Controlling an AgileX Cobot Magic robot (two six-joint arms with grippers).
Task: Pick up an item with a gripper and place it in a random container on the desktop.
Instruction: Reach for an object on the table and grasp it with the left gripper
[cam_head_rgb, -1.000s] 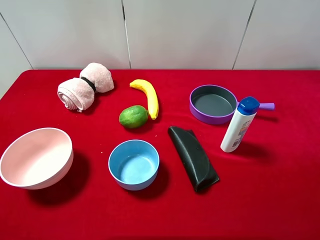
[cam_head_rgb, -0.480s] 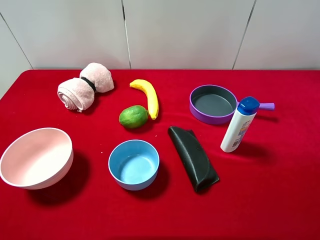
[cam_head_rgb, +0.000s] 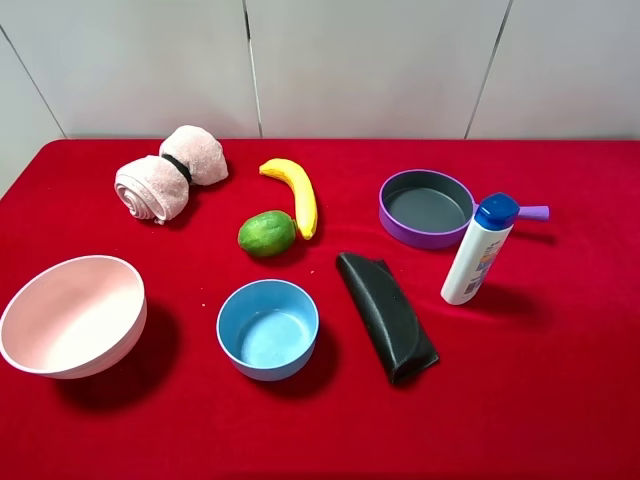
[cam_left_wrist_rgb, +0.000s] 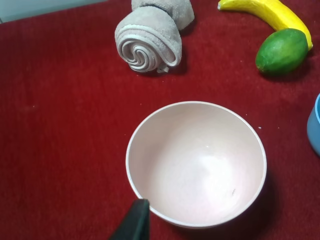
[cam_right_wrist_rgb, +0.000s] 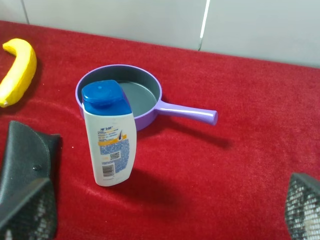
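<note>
The white bottle with a blue cap stands upright on the red desktop, right of centre, just in front of the purple pan. It also shows in the right wrist view. My right gripper is open, its fingers wide apart, some way short of the bottle and not touching it. The large pale pink bowl sits empty at the front left, and it also shows in the left wrist view. Of my left gripper only one dark finger shows, above the bowl's near rim. Neither gripper shows in the exterior high view.
A blue bowl sits at front centre, with a black folded pouch to its right. A purple pan with a handle stands behind the bottle. A banana, a green fruit and a rolled towel lie at the back.
</note>
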